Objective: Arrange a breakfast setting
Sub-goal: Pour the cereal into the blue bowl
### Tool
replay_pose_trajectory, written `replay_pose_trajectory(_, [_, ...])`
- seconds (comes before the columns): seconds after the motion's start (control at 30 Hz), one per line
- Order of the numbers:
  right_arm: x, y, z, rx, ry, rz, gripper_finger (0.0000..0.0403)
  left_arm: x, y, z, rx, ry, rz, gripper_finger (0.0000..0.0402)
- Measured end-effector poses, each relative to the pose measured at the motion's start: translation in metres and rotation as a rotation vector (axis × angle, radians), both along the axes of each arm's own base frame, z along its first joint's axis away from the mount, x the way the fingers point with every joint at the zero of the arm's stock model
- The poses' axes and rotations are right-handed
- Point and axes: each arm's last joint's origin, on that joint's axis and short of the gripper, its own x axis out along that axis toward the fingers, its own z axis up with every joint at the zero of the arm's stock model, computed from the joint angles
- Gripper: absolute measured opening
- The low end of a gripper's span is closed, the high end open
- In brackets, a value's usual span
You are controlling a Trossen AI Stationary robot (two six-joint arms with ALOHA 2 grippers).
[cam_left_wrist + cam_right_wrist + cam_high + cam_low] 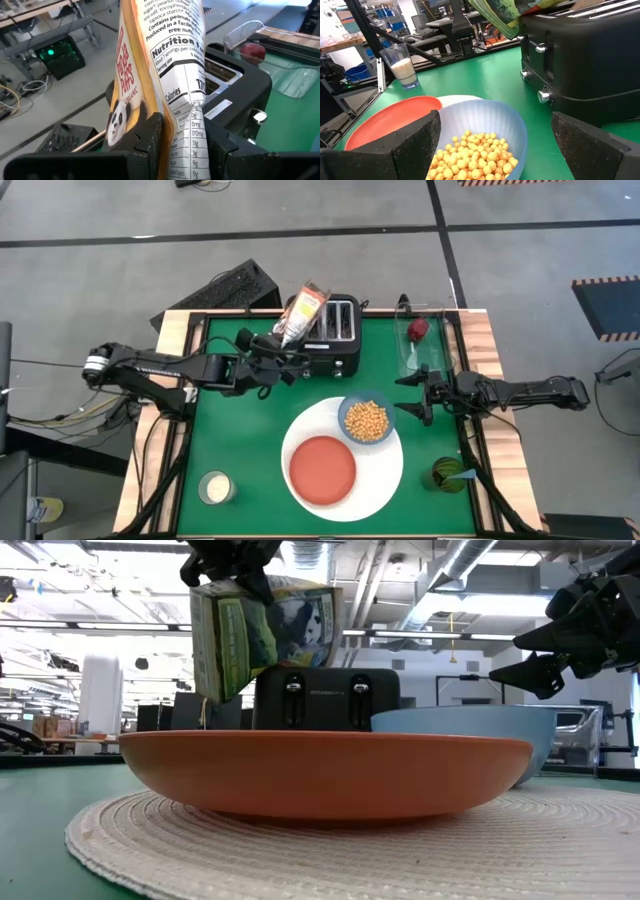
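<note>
My left gripper [272,352] is shut on a Panda Puffs cereal box [305,310], held in the air over the black toaster's [335,330] left end. My right gripper [418,392] is open and empty beside the right of the small blue bowl [367,420] of yellow cereal [470,155]. The bowl rests on the far right part of the large round white plate [385,480]. The red-orange plate [322,470] lies on the white plate too. A dark red piece [418,330] lies in a clear container. The blue-handled spoon [465,475] stands in a green cup. No bagel shows. My left gripper pinches the box's narrow nutrition panel [192,120] and the opposite side between its two fingers [150,142], near the box's bottom end. The panel is creased inward there. The box is lifted clear and tilted, and in the low view hangs below the gripper [225,560].
A glass of milk [215,487] stands near the front left. The green cup [445,475] stands at the front right. The toaster fills the far middle, the clear container [425,340] the far right. Green table [240,430] shows bare between the milk and the left arm.
</note>
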Motion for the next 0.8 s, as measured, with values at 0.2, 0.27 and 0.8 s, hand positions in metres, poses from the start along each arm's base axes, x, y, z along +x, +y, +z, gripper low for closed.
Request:
replay_pose_trajectory(0.2, [0.0,0.0,0.0,0.0,0.0,0.0,0.0396,-0.021,0.001,-0.01,0.028,-0.027,0.056,0.0085])
replay_pose_trajectory(0.27, [0.0,0.0,0.0,0.0,0.0,0.0,0.0396,-0.029,0.0,-0.012,0.033,-0.047,0.058,0.0085])
replay_pose_trajectory(0.8, [0.0,0.0,0.0,0.0,-0.001,0.0,0.0396,-0.045,-0.002,-0.054,0.141,-0.038,0.015,0.0085])
